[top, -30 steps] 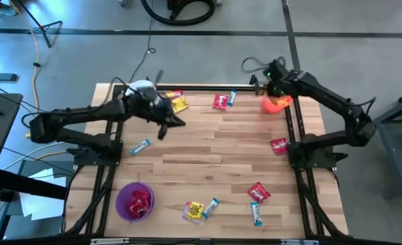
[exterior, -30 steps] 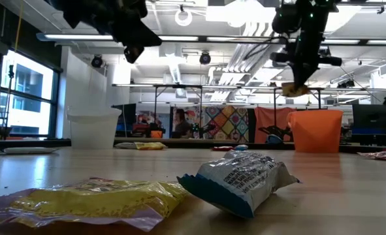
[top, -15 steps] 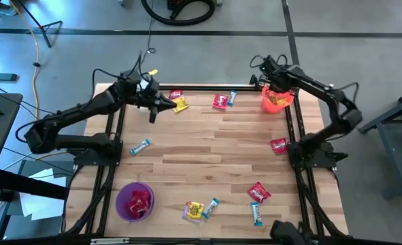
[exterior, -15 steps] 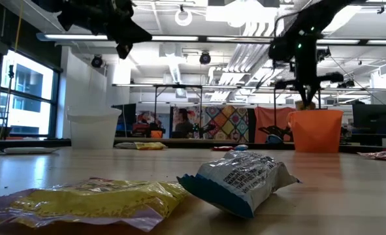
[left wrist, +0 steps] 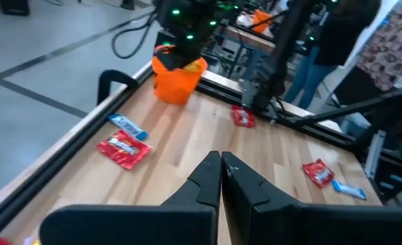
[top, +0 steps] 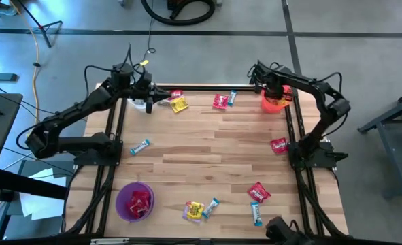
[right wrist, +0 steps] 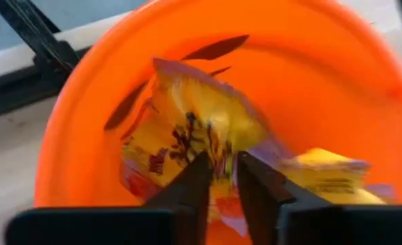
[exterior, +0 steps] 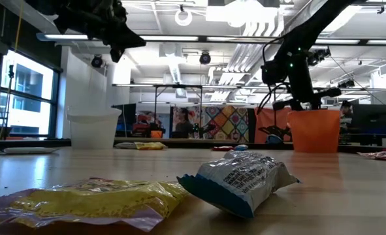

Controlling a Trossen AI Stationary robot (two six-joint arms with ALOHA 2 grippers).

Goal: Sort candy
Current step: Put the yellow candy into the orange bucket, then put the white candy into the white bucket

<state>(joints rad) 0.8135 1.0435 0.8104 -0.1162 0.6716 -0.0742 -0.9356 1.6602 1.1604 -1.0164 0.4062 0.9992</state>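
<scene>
My right gripper (right wrist: 221,167) points down into the orange bucket (top: 277,103), at the table's far right. Its fingers stand slightly apart, open. A yellow candy (right wrist: 201,129) shows just past the fingertips, beside another yellow one (right wrist: 330,177) inside the bucket. My left gripper (left wrist: 221,167) is shut and holds nothing. It hovers above the white bucket (exterior: 93,130) at the far left. Loose candy lies on the table: a yellow and a red piece (top: 177,102), a red one (top: 220,102) and a blue one (top: 141,146). My right gripper hangs over the yellow candy (right wrist: 218,146) from above, with the wrapper showing in the narrow gap between its fingertips. Whether the fingers touch it I cannot tell. The candy is inside the orange bucket.
A purple bucket (top: 134,201) with red candy stands near the front left. More candy lies at the front: yellow and blue (top: 199,209), red (top: 258,192), blue (top: 256,214). Another red piece (top: 278,145) is by the right rail. The middle of the table is bare wood.
My right gripper has sunk toward the orange bucket and tipped steeply downward. The yellow candy that hung below it has gone down past the rim. My left gripper has swung from the middle of the table toward the far left corner, over the white bucket, staying shut.
</scene>
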